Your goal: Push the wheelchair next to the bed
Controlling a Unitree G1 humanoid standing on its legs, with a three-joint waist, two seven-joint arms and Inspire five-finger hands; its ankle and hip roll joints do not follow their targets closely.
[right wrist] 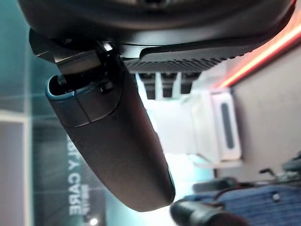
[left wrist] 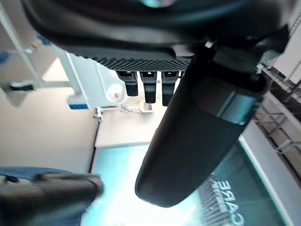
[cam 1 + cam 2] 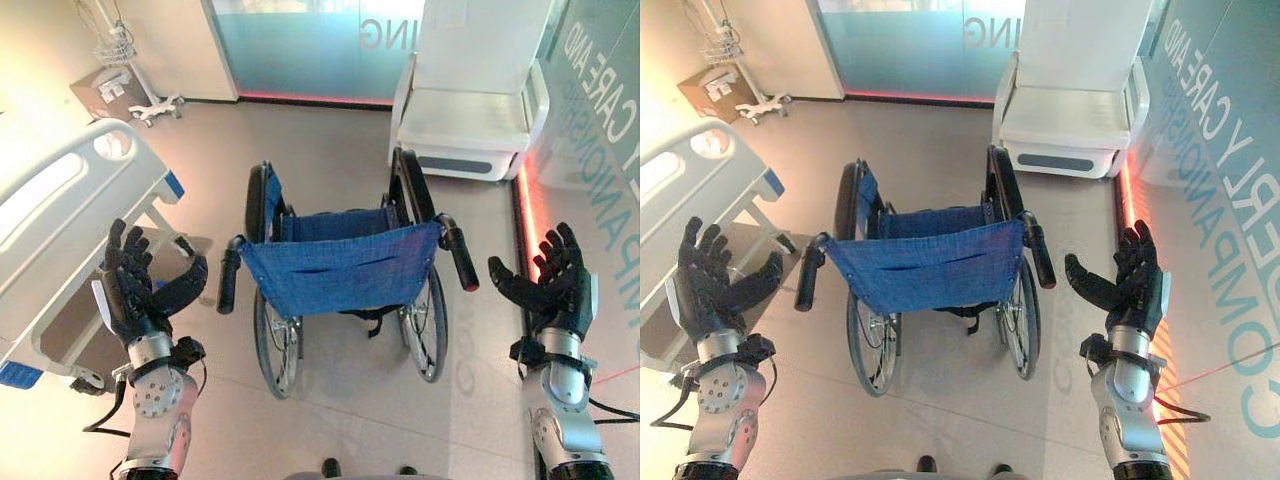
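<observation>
The wheelchair [image 3: 340, 280] with its blue sling back stood mid-floor, to the right of the white hospital bed [image 3: 60, 215] and apart from it. The left hand [image 3: 140, 285] and right hand [image 3: 550, 280] hovered with fingers spread, just outside its two black push handles, grasping nothing. A white armchair [image 3: 470, 110] stood beyond.

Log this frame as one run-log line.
phase: pre-grasp | left hand: open, beside left handle, apart | right hand: open, beside right handle, apart | wheelchair: unheld, facing away | bed: left
</observation>
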